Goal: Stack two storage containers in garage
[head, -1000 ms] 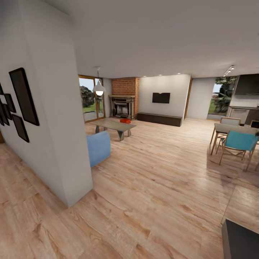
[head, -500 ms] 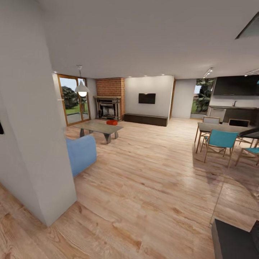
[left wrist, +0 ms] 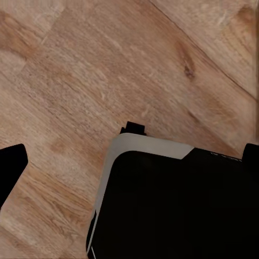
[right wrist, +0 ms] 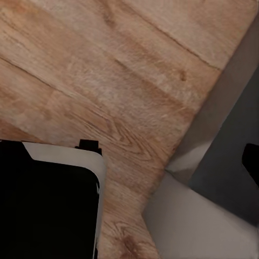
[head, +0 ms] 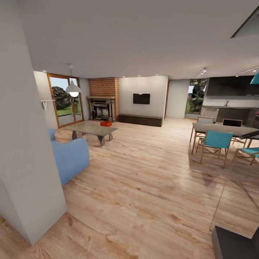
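Item: orange-red storage container [head: 105, 123], far end of coffee table [head: 92, 128], at our 11 o'clock.
We see it beside the brick fireplace [head: 103, 103], across plank floor [head: 151, 180]; blue sofa [head: 70, 158] nearer. Both grippers' spread we cannot tell; arms presumably tucked for driving.

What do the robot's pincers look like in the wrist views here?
Little of them can be made out. The left pincer has plain matte black fingers with blunt, angled tips, one at each side edge of its wrist view. Of the right pincer, one black fingertip is clear, alike in colour. I cannot make out cables, markings or arm links.
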Controlling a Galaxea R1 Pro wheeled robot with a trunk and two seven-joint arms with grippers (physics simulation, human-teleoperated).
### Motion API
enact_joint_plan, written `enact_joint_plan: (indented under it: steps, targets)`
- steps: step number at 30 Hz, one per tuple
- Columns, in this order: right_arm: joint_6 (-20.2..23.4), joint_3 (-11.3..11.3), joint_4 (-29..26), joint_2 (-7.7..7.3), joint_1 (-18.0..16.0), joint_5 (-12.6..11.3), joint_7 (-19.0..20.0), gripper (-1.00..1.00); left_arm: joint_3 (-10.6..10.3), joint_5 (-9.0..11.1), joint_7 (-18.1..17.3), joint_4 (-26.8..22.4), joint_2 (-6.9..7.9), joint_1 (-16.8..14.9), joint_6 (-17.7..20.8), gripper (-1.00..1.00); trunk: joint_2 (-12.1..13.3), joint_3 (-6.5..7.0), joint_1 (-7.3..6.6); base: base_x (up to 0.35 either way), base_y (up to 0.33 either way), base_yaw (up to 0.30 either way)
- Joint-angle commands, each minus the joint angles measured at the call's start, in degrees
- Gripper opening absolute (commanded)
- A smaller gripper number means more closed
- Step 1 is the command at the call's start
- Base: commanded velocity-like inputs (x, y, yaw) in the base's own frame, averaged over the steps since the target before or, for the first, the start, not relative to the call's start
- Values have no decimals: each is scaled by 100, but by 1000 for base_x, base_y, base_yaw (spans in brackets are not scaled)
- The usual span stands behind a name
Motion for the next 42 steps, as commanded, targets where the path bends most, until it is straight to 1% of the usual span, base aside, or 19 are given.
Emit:
enact_joint_plan:
  steps: [1, 22, 42]
  targets:
    - [-30, 37, 18, 2, -5, -6, -16, 100, 32, 16, 8, 0, 0, -1, 8, 100, -3, -2, 5, 323, 0, -3]
    - [-53, 37, 18, 1, -5, 4, -16, 100, 33, 16, 8, 0, 0, -1, 18, 100, -3, -2, 5, 323, 0, -8]
    - [-42, 37, 18, 1, -5, -5, -16, 100, 33, 16, 8, 0, 8, -1, 9, 100, -3, -2, 5, 323, 0, -231]
